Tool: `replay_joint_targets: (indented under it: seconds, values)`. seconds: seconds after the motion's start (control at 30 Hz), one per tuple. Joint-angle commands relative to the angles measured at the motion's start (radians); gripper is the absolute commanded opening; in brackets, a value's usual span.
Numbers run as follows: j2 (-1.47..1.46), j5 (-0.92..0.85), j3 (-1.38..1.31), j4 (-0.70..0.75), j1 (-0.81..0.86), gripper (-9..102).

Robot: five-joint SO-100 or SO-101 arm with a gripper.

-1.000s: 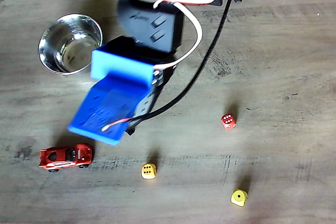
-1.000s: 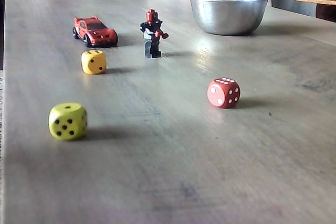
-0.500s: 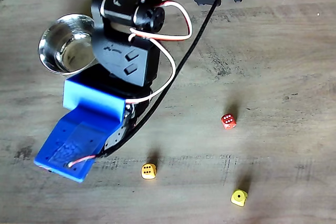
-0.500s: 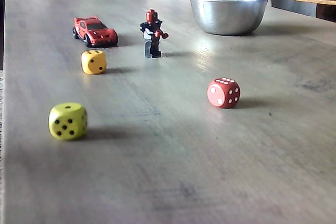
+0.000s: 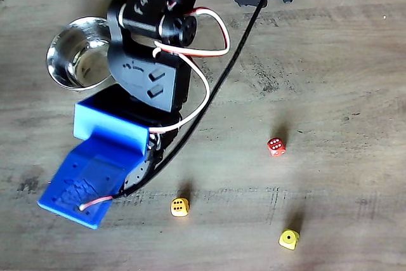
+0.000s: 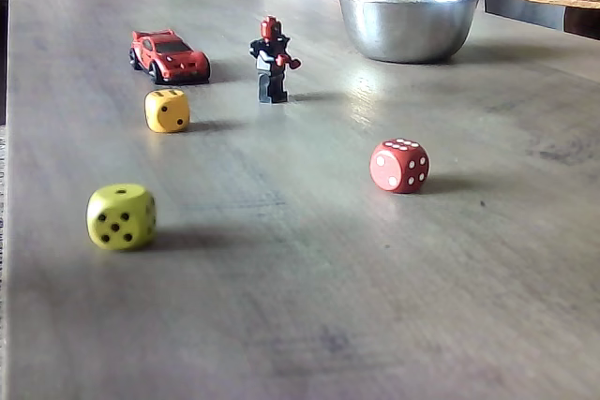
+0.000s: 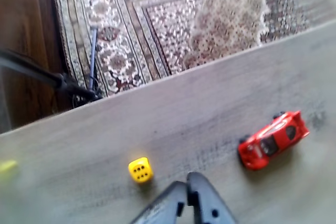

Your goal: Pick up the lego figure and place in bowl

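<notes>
Standing upright, lego figure (image 6: 272, 59) sits apart from tool (image 7: 187, 186).

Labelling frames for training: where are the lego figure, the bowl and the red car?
lego figure (image 6: 273, 61): fixed view, its torso.
bowl (image 6: 405, 30): fixed view, its outer wall.
red car (image 7: 273, 139): wrist view, its roof.

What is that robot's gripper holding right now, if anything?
Nothing. In the wrist view the gripper has its fingers closed together with nothing between them, above the table. The lego figure stands untouched near the red car.
</notes>
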Motion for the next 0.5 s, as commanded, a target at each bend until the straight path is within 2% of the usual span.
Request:
replay_joint_targets:
  seconds: [0.0,0.13,0.47]
  values:
    - [0.011,-0.003,-0.067,0.011,-0.005,-1]
    - [0.014,-0.005,-0.069,0.103,-0.005,-1]
    - [0.012,-0.029,-0.175,0.437,-0.008,-1]
